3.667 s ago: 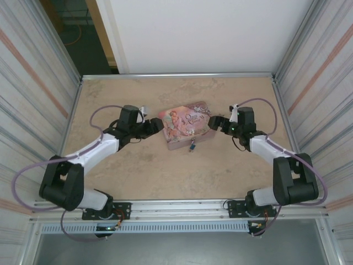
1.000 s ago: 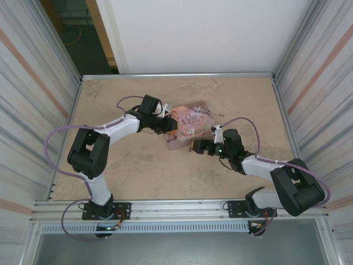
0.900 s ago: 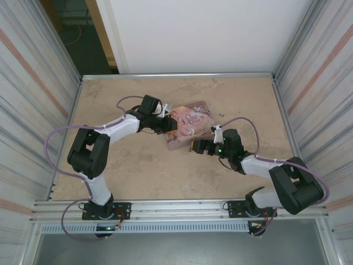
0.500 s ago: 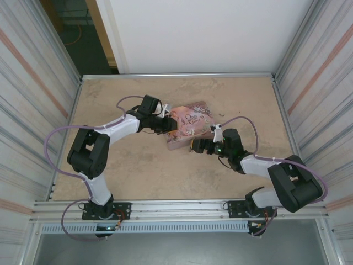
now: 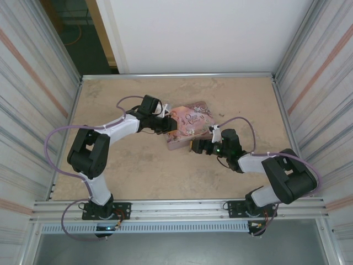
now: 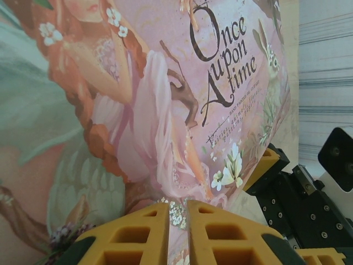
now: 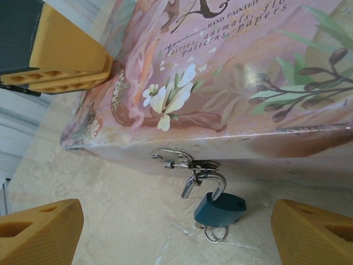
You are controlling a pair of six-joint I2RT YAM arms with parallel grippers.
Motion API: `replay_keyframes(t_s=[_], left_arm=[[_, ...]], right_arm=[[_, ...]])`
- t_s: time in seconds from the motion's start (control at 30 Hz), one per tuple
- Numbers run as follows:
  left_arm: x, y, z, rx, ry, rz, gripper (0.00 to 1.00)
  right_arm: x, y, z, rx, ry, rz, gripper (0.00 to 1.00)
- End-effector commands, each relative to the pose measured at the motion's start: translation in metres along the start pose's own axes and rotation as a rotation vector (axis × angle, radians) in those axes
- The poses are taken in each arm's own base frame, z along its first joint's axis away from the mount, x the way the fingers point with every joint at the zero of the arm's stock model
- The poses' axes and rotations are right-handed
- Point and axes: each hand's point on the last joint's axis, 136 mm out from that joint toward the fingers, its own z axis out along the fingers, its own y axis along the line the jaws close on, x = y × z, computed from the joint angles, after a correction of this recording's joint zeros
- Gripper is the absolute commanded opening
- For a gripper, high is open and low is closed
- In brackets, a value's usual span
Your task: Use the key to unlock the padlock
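The padlock [image 7: 220,208] looks unlocked already, hanging from the pink tin [image 7: 248,83] between the wide-open right fingers [image 7: 38,232], while the closed left fingers [image 6: 132,232] rest on the tin's top.

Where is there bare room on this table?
Bare: the far strip between tin and back wall, the left side beyond the left arm, the near middle between the arms. Crowded: the tin's near edge, with padlock and right gripper.

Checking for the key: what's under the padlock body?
A small metal ring pokes out below the padlock, over the tabletop. Whether any key blade sits inside is hidden by the body.
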Motion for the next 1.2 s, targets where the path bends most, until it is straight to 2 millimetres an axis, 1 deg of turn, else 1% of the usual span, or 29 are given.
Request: replay_keyframes(t_s=[0.0, 0.17, 0.37, 0.6, 0.97, 1.17], left_arm=[[0.020, 0.014, 0.012, -0.026, 0.063, -0.009, 0.17], [0.020, 0.012, 0.013, -0.021, 0.066, -0.008, 0.17], [0.020, 0.012, 0.013, -0.024, 0.066, -0.010, 0.17], [0.020, 0.012, 0.014, -0.025, 0.069, -0.009, 0.17], [0.019, 0.012, 0.016, -0.024, 0.072, -0.008, 0.17], [0.020, 0.012, 0.016, -0.024, 0.074, -0.009, 0.17]], right_arm=[[-0.003, 0.007, 0.003, -0.043, -0.022, -0.053, 0.85], [-0.005, 0.005, 0.008, -0.044, -0.035, -0.062, 0.84], [-0.001, 0.004, 0.014, -0.060, -0.030, -0.058, 0.82], [0.001, 0.008, 0.021, -0.094, -0.011, -0.058, 0.77], [0.001, 0.010, 0.030, -0.119, 0.000, -0.061, 0.74], [-0.001, 0.013, 0.031, -0.135, -0.004, -0.065, 0.73]])
